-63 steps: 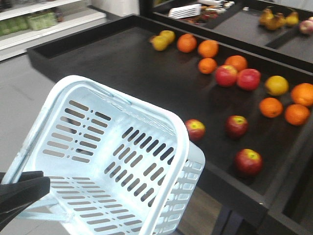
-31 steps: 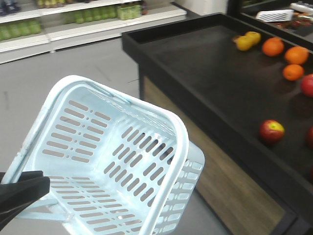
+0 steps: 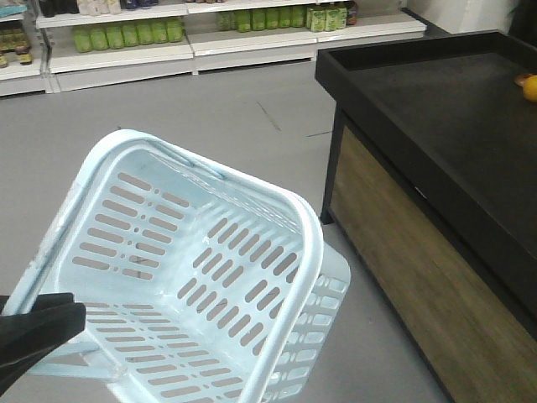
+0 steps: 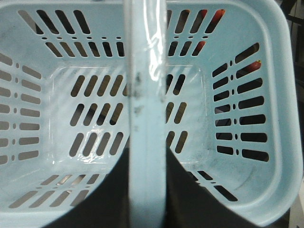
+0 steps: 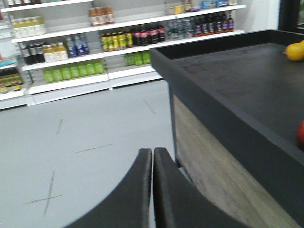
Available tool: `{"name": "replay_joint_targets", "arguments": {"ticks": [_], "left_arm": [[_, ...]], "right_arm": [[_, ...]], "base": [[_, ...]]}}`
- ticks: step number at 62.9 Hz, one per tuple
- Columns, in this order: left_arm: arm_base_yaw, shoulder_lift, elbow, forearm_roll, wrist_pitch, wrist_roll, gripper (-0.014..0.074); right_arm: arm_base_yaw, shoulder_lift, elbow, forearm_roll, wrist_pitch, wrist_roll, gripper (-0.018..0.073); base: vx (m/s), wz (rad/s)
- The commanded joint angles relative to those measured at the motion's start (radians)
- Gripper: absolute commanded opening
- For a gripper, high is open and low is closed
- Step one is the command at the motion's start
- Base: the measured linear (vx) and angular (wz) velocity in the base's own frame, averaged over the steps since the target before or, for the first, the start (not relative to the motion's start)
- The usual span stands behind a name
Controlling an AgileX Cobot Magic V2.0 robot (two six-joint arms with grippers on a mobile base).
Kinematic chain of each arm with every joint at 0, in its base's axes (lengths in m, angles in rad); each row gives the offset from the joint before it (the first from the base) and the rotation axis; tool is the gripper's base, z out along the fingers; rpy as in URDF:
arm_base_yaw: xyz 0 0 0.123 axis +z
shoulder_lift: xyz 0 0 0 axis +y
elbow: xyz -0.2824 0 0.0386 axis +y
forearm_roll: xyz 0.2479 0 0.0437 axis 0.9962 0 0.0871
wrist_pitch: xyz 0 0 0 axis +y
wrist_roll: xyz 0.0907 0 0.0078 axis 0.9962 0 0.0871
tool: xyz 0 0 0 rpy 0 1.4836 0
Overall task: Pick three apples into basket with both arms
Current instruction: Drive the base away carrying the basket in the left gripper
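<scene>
The pale blue basket (image 3: 180, 227) hangs tilted in the lower left of the front view, empty. My left gripper (image 3: 33, 336) is shut on its swing handle (image 4: 145, 71); in the left wrist view the gripper (image 4: 147, 147) clamps the handle from both sides above the empty basket floor (image 4: 95, 95). My right gripper (image 5: 153, 151) is shut and empty, over the grey floor beside the black table's corner. No apple shows clearly. A red sliver (image 5: 301, 134) sits at the right edge of the right wrist view; I cannot tell what fruit it is.
The black display table (image 3: 436, 126) with a raised rim and wood-panelled side (image 3: 403, 252) fills the right. A yellow fruit (image 5: 294, 51) lies on it at the far right. Shelves of bottles (image 3: 126, 34) line the back wall across grey floor (image 3: 210, 109).
The view has swung left: the table and its fruit slid right, and the apples left the front view. The basket and left gripper keep the same place in the frame.
</scene>
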Motion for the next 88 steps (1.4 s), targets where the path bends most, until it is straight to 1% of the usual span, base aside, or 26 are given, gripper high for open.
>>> {"name": "replay_joint_targets", "arguments": {"ticks": [1, 40, 88], "left_arm": [[-0.003, -0.003, -0.030, -0.049, -0.084, -0.004, -0.0006], [-0.003, -0.003, -0.030, -0.049, -0.084, -0.004, -0.0006], [-0.003, -0.003, -0.030, -0.049, -0.084, -0.004, -0.0006]], "right_arm": [[-0.006, -0.013, 0.014, -0.013, -0.076, 0.001, -0.0007], [-0.006, -0.013, 0.014, -0.013, -0.076, 0.001, -0.0007], [-0.006, -0.013, 0.014, -0.013, -0.076, 0.001, -0.0007]], "base": [[-0.09, 0.38], [-0.03, 0.31], [0.11, 0.39]]}}
